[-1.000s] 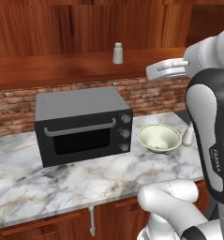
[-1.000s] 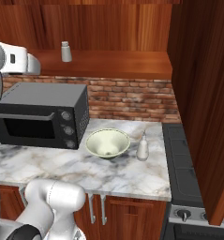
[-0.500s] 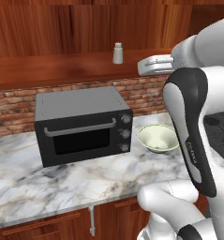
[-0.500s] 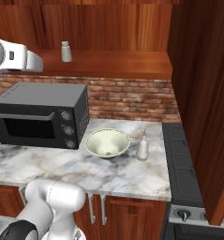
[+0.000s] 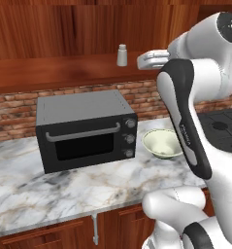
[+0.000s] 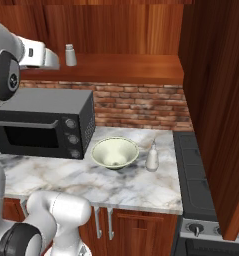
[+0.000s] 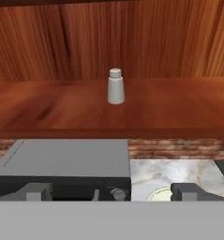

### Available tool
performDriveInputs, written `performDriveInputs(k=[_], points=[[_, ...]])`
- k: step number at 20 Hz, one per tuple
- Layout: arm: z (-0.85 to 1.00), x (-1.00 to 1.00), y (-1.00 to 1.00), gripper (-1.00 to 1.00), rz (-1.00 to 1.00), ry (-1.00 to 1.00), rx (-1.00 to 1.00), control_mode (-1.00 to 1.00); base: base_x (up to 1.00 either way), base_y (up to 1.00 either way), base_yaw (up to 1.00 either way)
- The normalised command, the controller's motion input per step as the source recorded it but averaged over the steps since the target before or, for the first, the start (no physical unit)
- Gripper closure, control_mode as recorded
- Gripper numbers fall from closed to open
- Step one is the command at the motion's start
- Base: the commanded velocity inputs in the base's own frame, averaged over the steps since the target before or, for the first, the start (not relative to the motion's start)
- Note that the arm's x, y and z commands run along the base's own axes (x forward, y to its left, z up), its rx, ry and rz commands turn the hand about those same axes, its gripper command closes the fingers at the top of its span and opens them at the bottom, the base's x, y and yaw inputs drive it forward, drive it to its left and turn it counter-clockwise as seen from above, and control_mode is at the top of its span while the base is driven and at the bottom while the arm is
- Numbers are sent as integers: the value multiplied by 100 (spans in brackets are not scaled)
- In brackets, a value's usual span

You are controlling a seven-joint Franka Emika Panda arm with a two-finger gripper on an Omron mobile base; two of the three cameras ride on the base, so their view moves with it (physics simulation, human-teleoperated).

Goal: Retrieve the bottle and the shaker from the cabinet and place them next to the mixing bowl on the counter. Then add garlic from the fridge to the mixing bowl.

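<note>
A small white shaker stands upright on the open wooden cabinet shelf. My gripper hovers at shelf height in front of the shaker, still apart from it, open with nothing between its fingertips. The pale green mixing bowl sits on the marble counter. A white bottle stands just right of the bowl. The garlic and the fridge are out of view.
A black toaster oven stands on the counter left of the bowl, under the shelf. A stove adjoins the counter on the right, beside a tall wooden cabinet side. Brick wall runs behind.
The hand has risen a little and moved closer to the shaker on the shelf, with the arm swinging along. The jaws stay open. Shaker, bowl and bottle have not moved.
</note>
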Motion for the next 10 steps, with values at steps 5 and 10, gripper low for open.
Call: performDriveInputs(k=[5,10], points=[[-18,55,-2,-100,0,-1,0,-100,0,0,0],[-24,54,0,-100,0,-3,0,-100,0,0,0]])
